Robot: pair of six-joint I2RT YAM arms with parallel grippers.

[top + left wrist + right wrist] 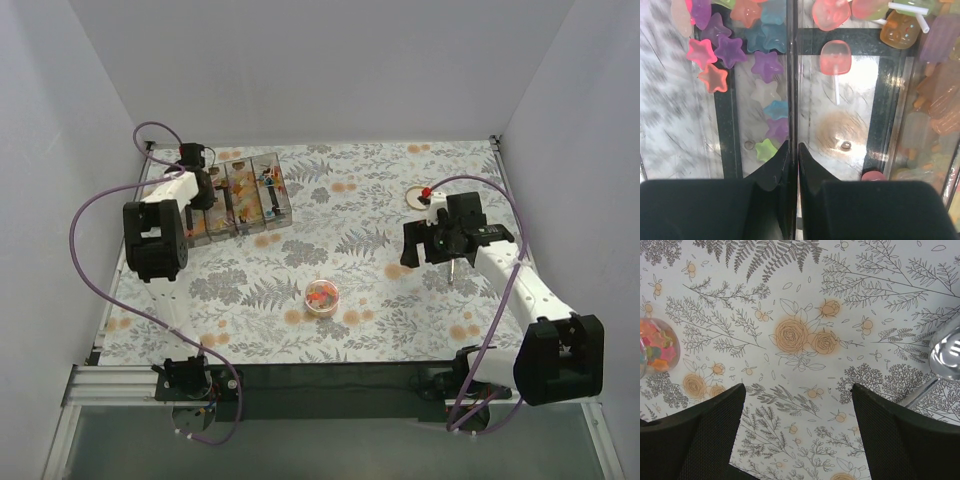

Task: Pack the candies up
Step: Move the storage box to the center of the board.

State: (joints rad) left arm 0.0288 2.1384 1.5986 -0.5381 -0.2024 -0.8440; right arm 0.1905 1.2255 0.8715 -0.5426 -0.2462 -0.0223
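Many candies [320, 293] are heaped in a small cup [322, 310] on the surface [400, 305], well apart from the clear box [284, 195] whose partition [792, 75] is pinched by the left fingers [772, 172], so the box could be dragged or tipped while the right fingers [700, 435] are held wide.

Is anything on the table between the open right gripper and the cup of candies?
Nothing visible does. Only bare tablecloth lies between the right gripper and the candies in their cup.
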